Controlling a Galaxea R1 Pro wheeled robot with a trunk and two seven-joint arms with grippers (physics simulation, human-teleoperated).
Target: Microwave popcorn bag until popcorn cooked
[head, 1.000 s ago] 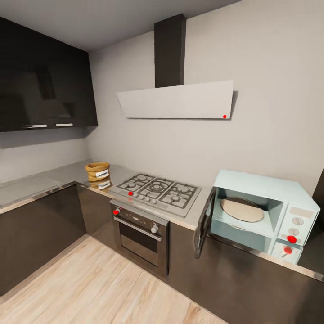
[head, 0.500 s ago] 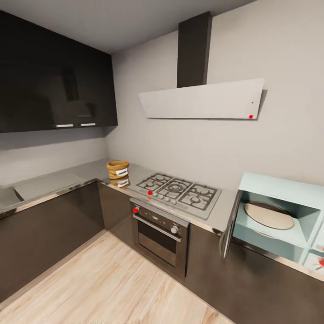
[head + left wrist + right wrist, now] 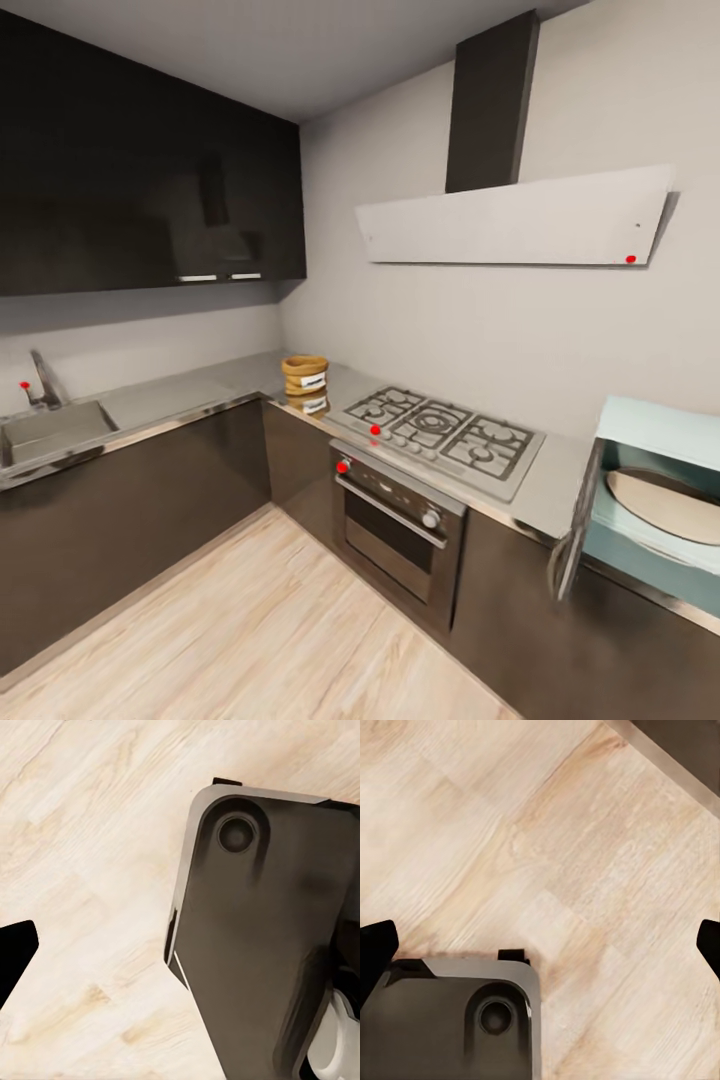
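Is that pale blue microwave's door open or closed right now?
Open. The pale mint-blue microwave has its dark glass door swung outward, so the round beige turntable plate inside shows.

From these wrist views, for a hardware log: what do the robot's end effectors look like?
Little shows. The right end effector appears as two flat black fingertips at opposite frame edges. The left end effector shows one black fingertip. Below both sits the robot's glossy dark base.
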